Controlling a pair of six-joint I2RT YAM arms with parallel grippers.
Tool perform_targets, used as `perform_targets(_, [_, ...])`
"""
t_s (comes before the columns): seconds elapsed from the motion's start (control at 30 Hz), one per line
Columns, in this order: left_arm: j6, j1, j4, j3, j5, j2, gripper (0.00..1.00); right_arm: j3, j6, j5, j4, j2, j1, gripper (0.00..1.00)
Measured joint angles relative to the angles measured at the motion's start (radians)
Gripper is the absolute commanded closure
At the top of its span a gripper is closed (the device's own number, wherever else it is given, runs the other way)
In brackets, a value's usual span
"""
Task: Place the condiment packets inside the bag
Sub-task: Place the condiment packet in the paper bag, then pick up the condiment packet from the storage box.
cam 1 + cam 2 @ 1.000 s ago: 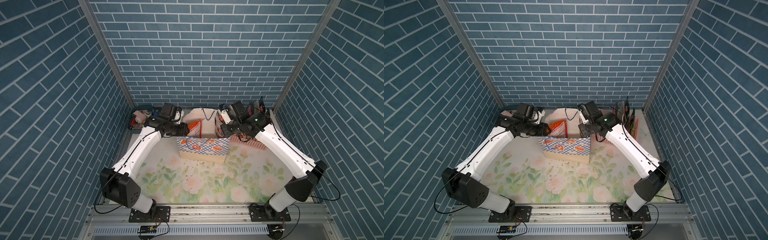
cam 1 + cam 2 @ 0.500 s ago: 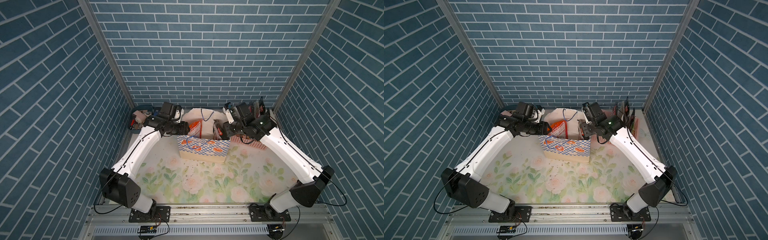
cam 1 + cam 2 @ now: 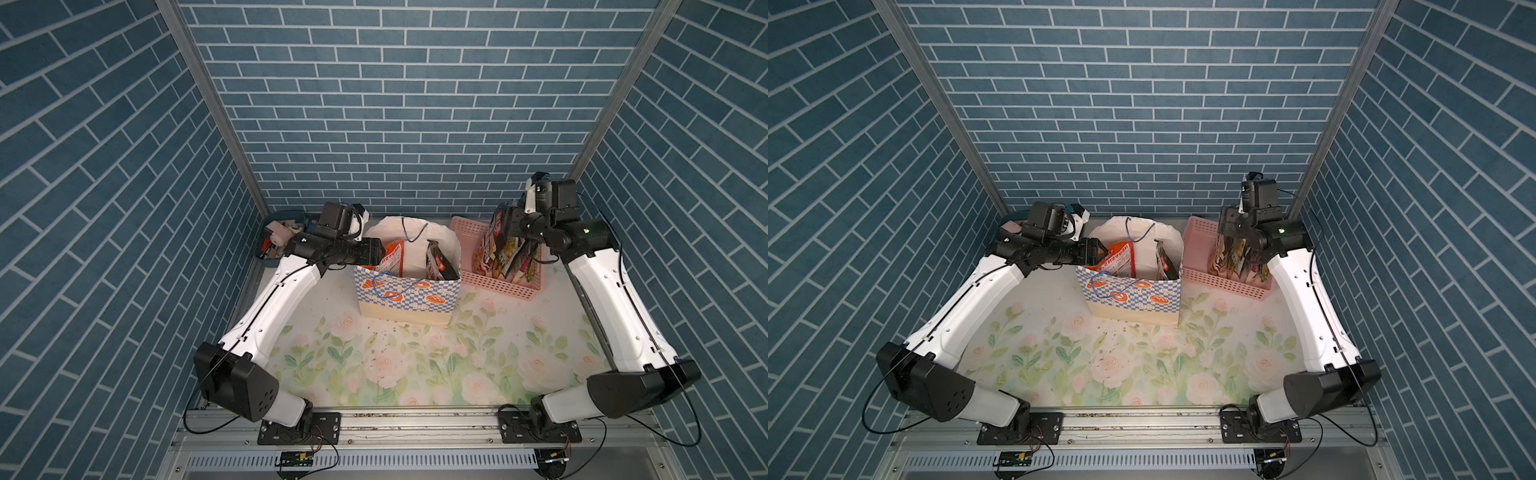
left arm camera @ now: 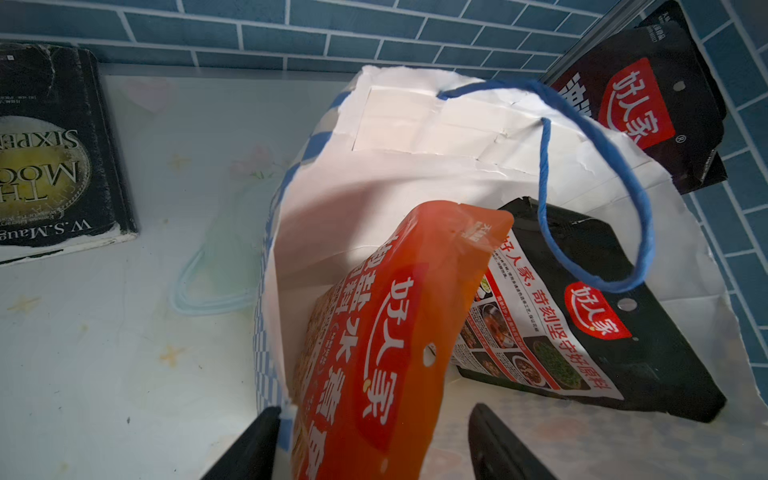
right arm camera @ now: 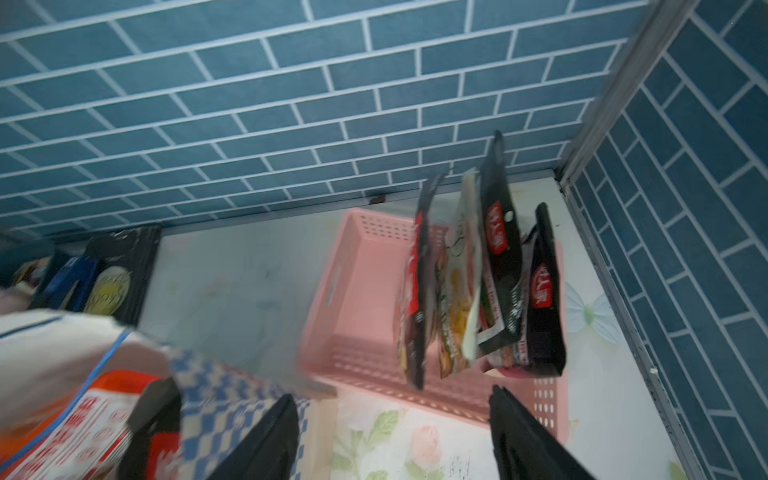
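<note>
My left tool (image 4: 374, 415) is at the mouth of the bag (image 4: 374, 174) with its fingers (image 4: 249, 449) spread. The orange packet (image 4: 386, 332) stands between them, but there is clear space on one side of it and the bag's checked rim runs beside the other finger, so nothing is pinched. This packet leans against the bag's left wall, its top edge inside the rim. A black packet (image 4: 602, 332) lies tilted against the opposite wall. Between the two the white interior is open (the blue cord handle (image 4: 548, 187) droops across in front of the black one).

In both top views the bag (image 3: 405, 295) (image 3: 1133, 297) stands upright toward the rear of the counter (image 3: 415, 365), and the pink basket (image 3: 498, 286) (image 3: 1225, 282) is just beside its right edge. My right tool (image 5: 395, 403) hangs above that basket with jaws wide and empty, though the wrist view is blurred. The other condiment packets (image 5: 494, 270) stand on edge, bunched at the basket's right end, and its left part is bare.

The front half of the counter gives me free room. A book (image 4: 54, 145) lies flat near the rear wall, and a blue tray (image 3: 264, 255) sits in the rear left corner behind the left arm.
</note>
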Motion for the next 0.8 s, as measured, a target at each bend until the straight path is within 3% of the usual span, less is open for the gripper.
perform_targets(0.17, [0.001,0.0,0.015,-0.014,0.001,0.0,0.25,0.056,0.0,-0.084,0.054,0.159,-0.077,0.28])
perform_targets(0.43, [0.005,0.0,0.016,-0.021,-0.006,0.0,0.24,0.103,0.001,-0.167,0.103,0.306,-0.087,0.38])
perform_targets(0.7, [0.009,0.0,0.015,-0.021,-0.01,0.0,0.24,0.155,0.01,-0.171,0.111,0.427,-0.091,0.65])
perform_targets(0.8, [0.015,0.0,0.014,-0.021,-0.01,0.0,0.24,0.155,0.022,-0.161,0.102,0.45,-0.091,0.92])
